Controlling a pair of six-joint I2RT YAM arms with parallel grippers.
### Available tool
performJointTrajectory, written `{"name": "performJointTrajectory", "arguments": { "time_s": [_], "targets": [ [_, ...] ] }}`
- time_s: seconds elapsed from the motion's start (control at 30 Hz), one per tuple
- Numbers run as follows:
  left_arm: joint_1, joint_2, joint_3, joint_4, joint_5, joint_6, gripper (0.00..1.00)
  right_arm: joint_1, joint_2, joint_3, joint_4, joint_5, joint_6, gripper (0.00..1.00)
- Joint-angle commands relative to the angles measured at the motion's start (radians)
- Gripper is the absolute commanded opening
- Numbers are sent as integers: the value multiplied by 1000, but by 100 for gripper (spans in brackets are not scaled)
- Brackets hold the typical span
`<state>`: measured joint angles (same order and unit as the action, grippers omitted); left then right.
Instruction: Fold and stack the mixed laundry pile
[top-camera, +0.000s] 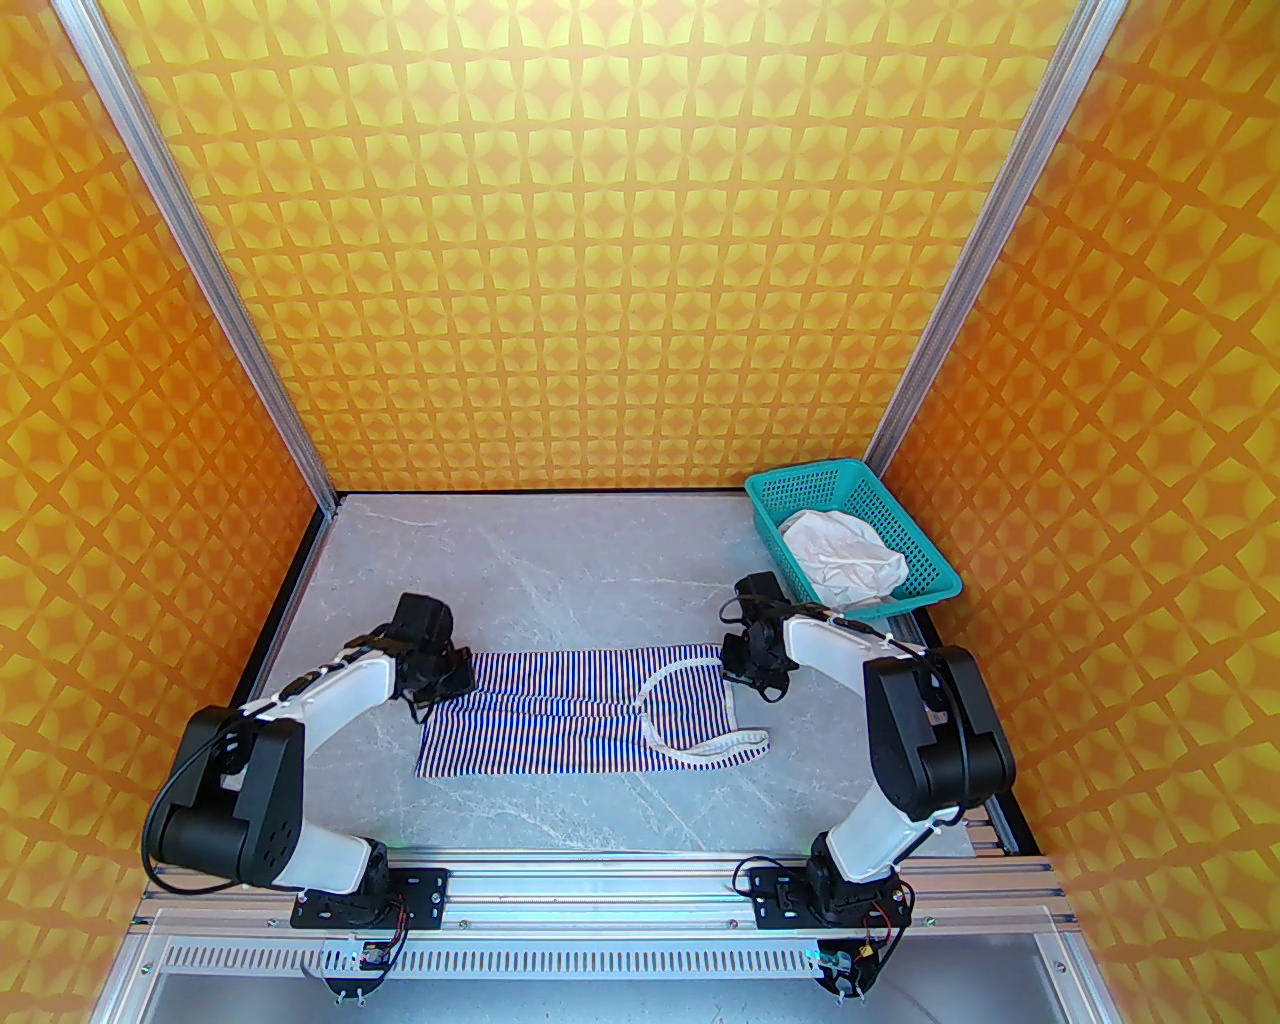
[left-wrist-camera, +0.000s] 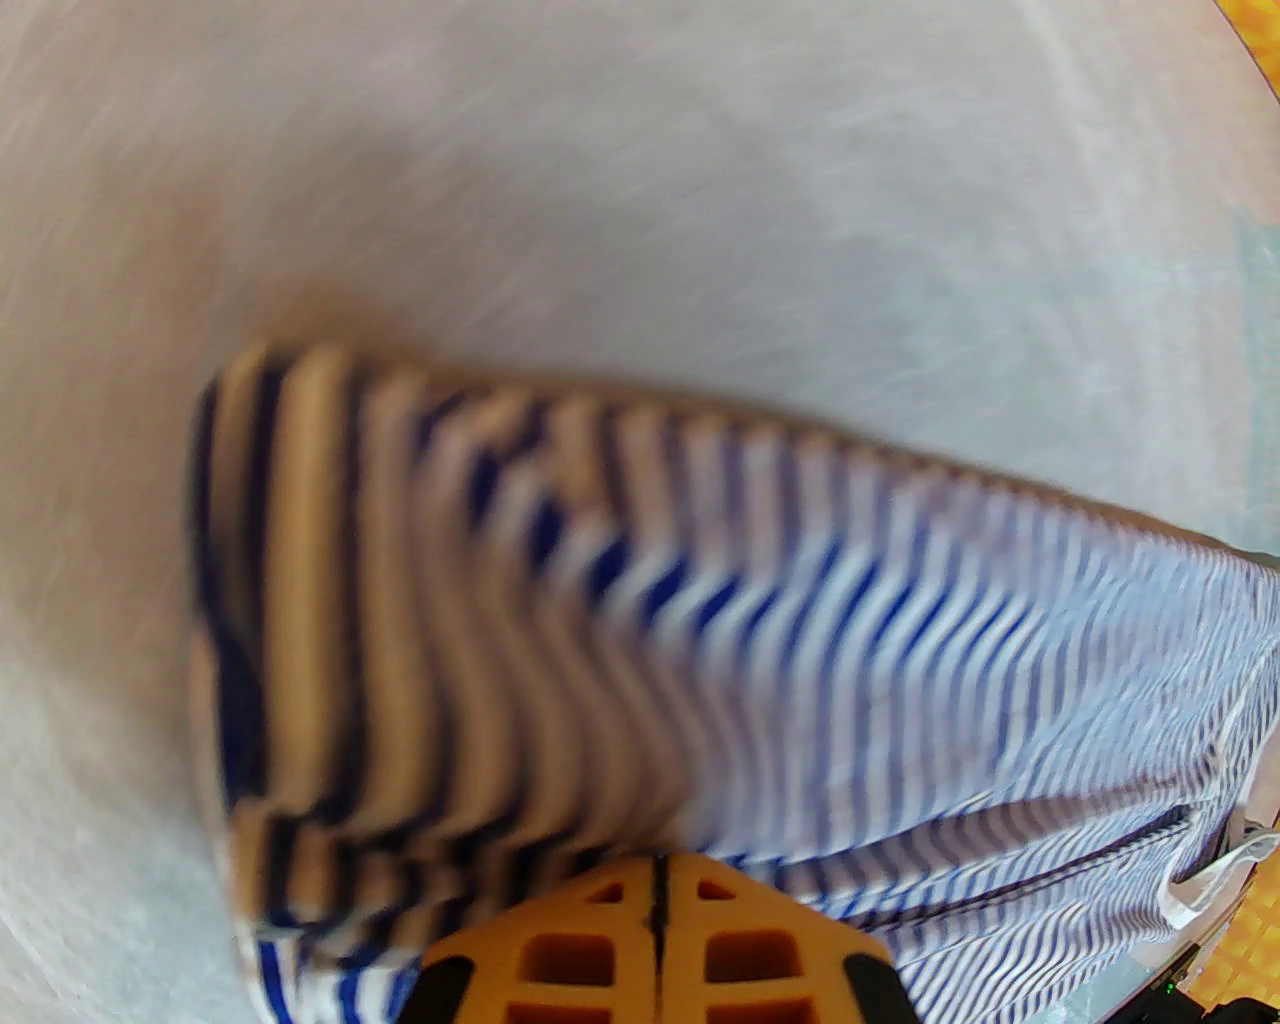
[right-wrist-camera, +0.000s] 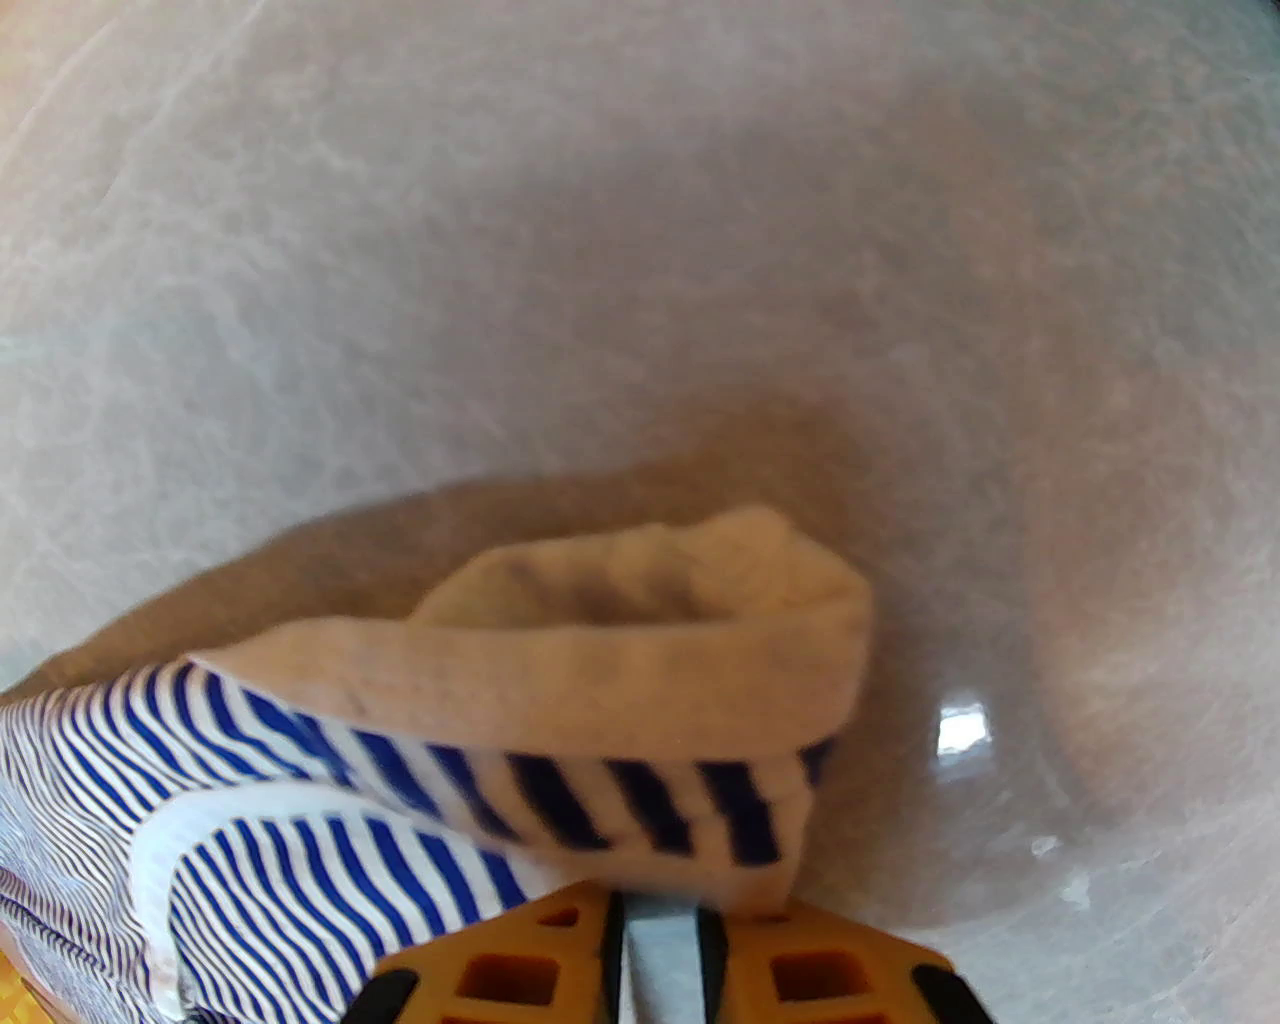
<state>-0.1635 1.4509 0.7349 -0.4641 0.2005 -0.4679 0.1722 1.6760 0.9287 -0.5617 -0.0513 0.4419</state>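
Far left: clamped on the far-left corner of the striped garment (top-camera: 560, 720) with the left claw (top-camera: 440, 688), fingers (left-wrist-camera: 560, 950) pressed together at the cloth edge, corner looking bunched and raised off the tabletop (top-camera: 560, 570) in the wrist view. Middle: rest of the garment spread flat between the two arms, whitish trim and a loose strap end at its right side. Right of that: right claw (top-camera: 748, 668) down at the far-right corner, on the trim; narrow gap between fingers (right-wrist-camera: 850, 935) in the wrist view, trim right at the tips, so can't tell whether gripped or only touching. Far right: white cloth (top-camera: 845, 560) crumpled inside the teal basket (top-camera: 775, 520), well apart from the garment. Reads as the start of the first fold, picking both far corners. Next, probably: confirm the right-side grip, lift both corners level, carry toward the near edge, lay over evenly without dragging the lower layer. After that: fetch white cloth, fold, stack.
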Motion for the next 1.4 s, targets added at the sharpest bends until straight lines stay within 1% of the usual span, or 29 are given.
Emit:
{"name": "performJointTrajectory", "arguments": {
  "time_s": [0.0, 0.1, 0.17, 0.23, 0.27, 0.3, 0.37, 0.47, 0.53, 0.57, 0.63, 0.67, 0.73, 0.8, 0.9, 0.93, 1.03, 1.13, 1.23, 1.27, 1.3, 1.37],
  "targets": [
    [26, -61, -39, -14, -41, -14, 8, -3, 1, -15, 14, 5, 13, 23],
    [44, -104, -51, -46, -54, -16, 8, -3, -13, 2, 0, 8, 11, 23],
    [52, -148, -56, -72, -84, -21, 8, -4, -41, 16, -24, 16, 4, 25],
    [66, -182, -58, -94, -97, -27, 10, -3, -79, 25, -50, 18, -6, 27],
    [68, -197, -58, -99, -96, -26, 15, -3, -104, 28, -63, 7, -14, 28],
    [68, -204, -54, -102, -96, -27, 24, -2, -127, 30, -75, -2, -17, 29],
    [68, -197, -47, -98, -97, -27, 33, 4, -173, 23, -80, -47, -13, 30],
    [68, -156, -32, -83, -97, -17, 38, 35, -213, 17, -80, -90, 0, 31],
    [68, -110, -17, -57, -96, -21, 38, 69, -226, 19, -73, -98, 16, 32],
    [69, -87, -10, -43, -86, -25, 37, 90, -225, 21, -67, -106, 25, 32],
    [68, -52, 0, -17, -73, -35, 32, 111, -219, 19, -51, -122, 39, 32],
    [68, -38, 1, -9, -71, -37, 29, 121, -213, 14, -41, -125, 46, 32],
    [68, -31, 1, -8, -72, -32, 19, 130, -207, 1, -23, -135, 59, 32],
    [68, -54, -8, -15, -77, -22, 10, 130, -204, -15, -7, -143, 64, 33],
    [68, -113, -28, -29, -98, -1, 2, 131, -202, -26, 1, -133, 67, 33],
    [68, -131, -34, -33, -99, 3, 0, 130, -203, -30, 4, -135, 73, 33],
    [68, -177, -55, -42, -99, 2, 0, 131, -215, -57, 27, -156, 98, 33],
    [68, -227, -89, -50, -98, -29, 0, 137, -233, -97, 58, -194, 127, 33],
    [68, -279, -131, -69, -98, -68, 0, 151, -241, -121, 68, -206, 139, 33],
    [68, -288, -139, -88, -99, -87, 9, 156, -240, -127, 72, -208, 143, 33],
    [68, -292, -147, -106, -98, -106, 25, 162, -238, -132, 75, -209, 149, 33],
    [68, -297, -156, -137, -97, -129, 33, 172, -240, -142, 80, -209, 157, 33]
  ]
}}
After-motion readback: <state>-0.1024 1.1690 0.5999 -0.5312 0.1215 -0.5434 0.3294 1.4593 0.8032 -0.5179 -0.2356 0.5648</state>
